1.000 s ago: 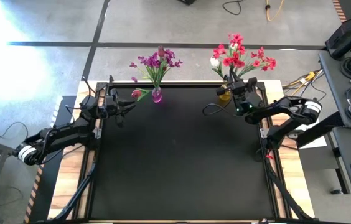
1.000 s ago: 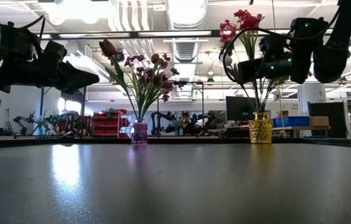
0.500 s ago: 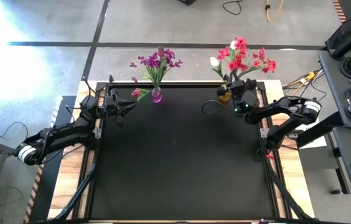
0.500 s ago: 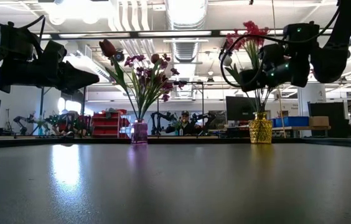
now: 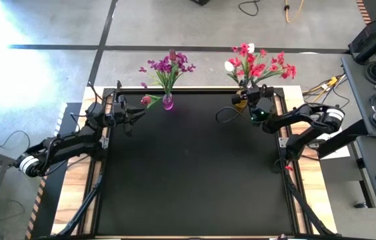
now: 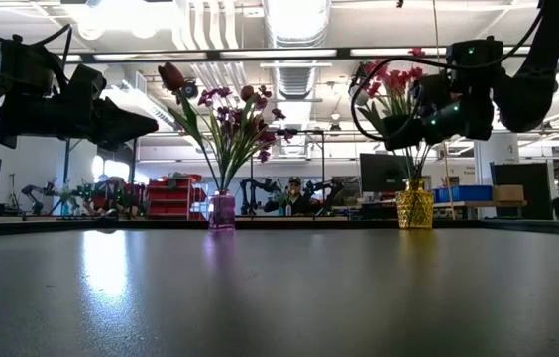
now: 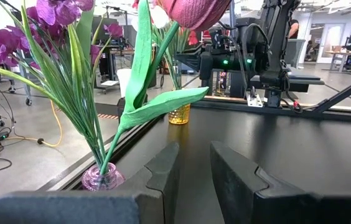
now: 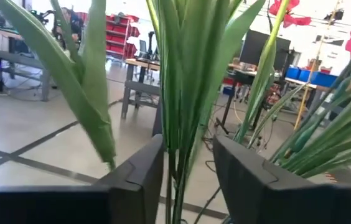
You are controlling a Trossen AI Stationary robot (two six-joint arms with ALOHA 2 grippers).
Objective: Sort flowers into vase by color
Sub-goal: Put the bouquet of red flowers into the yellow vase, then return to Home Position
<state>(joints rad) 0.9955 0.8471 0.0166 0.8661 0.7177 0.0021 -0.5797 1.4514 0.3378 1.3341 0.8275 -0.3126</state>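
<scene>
My right claw [image 8: 187,163] hangs just above the yellow vase [image 5: 241,102] at the far right corner of the table, fingers parted, with a bundle of green stems [image 8: 178,93] running between them. The stems are not pinched; there is daylight on either side, so I judge this bunch as let go and resting in the vase. The red and pink flowers [image 5: 260,61] spread out beyond my fingertips, with a white bud [image 5: 229,66] among them.

My left claw [image 7: 193,180] waits near the far left corner, fingers part open and holding nothing. Just ahead of it stands the purple vase [image 7: 102,178] with the purple flowers [image 5: 168,65] in it, and a darker red tulip-like bloom [image 7: 191,11] leans out of that same vase towards me.

The black tabletop [image 5: 195,167] shows no loose stems anywhere near either claw. So the sorting looks close to finished; what I see left is lifting my right claw clear without dragging the stems.
</scene>
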